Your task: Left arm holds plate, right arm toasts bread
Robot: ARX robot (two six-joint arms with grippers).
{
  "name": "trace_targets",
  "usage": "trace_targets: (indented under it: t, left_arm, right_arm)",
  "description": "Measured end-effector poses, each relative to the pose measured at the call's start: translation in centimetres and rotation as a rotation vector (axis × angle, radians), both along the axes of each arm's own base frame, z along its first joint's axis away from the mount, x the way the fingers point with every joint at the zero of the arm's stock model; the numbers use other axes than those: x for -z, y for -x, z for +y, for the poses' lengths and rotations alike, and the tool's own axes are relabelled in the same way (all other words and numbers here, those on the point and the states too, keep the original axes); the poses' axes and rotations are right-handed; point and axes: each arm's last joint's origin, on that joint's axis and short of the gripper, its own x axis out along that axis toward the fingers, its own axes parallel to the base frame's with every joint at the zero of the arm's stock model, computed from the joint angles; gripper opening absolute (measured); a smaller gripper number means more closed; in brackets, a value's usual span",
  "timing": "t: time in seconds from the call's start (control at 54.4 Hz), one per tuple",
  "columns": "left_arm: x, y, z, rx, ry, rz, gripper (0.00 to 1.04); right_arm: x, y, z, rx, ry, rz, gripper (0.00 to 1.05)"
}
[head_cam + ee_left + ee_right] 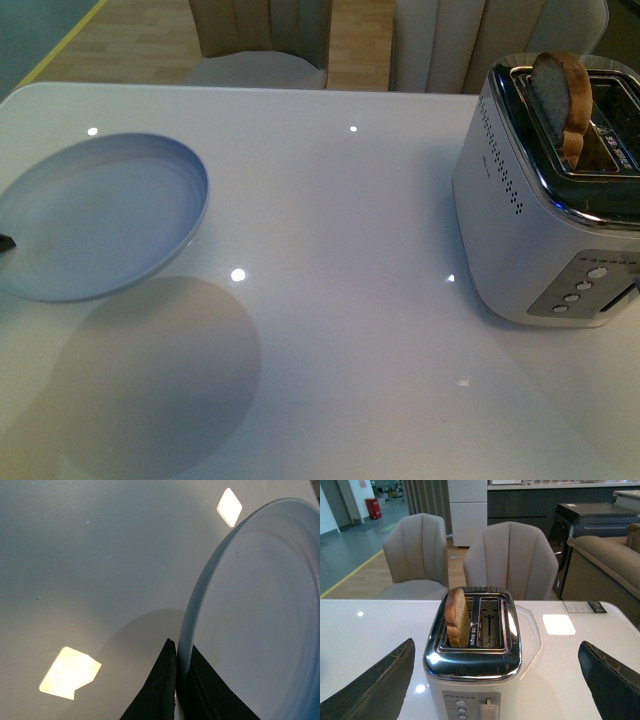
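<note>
Pale blue-grey plate [100,215] at the front view's left, rim pinched in the left gripper [178,652]; the right gripper [496,645] gapes wide, bread [456,617] upright in the toaster [475,680] ahead, untouched.

A white two-slot toaster [540,220] with a chrome top stands on the right of the glossy white tabletop [350,250]. We see round buttons [583,285] and a lever [489,711] on its near end. Beyond the far edge stand a beige padded chair [417,555] and a second chair [512,560] to its right. Farther right we make out a tan sofa [605,560] and a dark cabinet [580,520]. A small dark card [582,606] lies by the tabletop's far right edge.
</note>
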Motion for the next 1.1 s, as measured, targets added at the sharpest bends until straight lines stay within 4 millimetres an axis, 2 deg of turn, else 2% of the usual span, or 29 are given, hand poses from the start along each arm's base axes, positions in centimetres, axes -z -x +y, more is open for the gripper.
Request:
trace_targets:
  t: [0.202, 0.533, 0.882, 1.103]
  left_arm:
    - [2.5, -1.6, 2.2, -0.008, -0.012, 0.003, 0.03]
    - [5.7, -2.5, 4.0, -0.016, -0.037, 0.040, 0.03]
    - [7.6, -3.0, 4.6, -0.004, -0.046, 0.051, 0.03]
    - [7.6, -3.3, 4.7, 0.003, -0.055, 0.034, 0.03]
  right_arm:
    - [0.0, 0.0, 0.0, 0.000, 0.000, 0.000, 0.96]
    - [0.0, 0.0, 0.0, 0.000, 0.000, 0.000, 0.96]
    - [0.0, 0.0, 0.0, 0.000, 0.000, 0.000, 0.96]
    - [0.0, 0.0, 0.0, 0.000, 0.000, 0.000, 0.96]
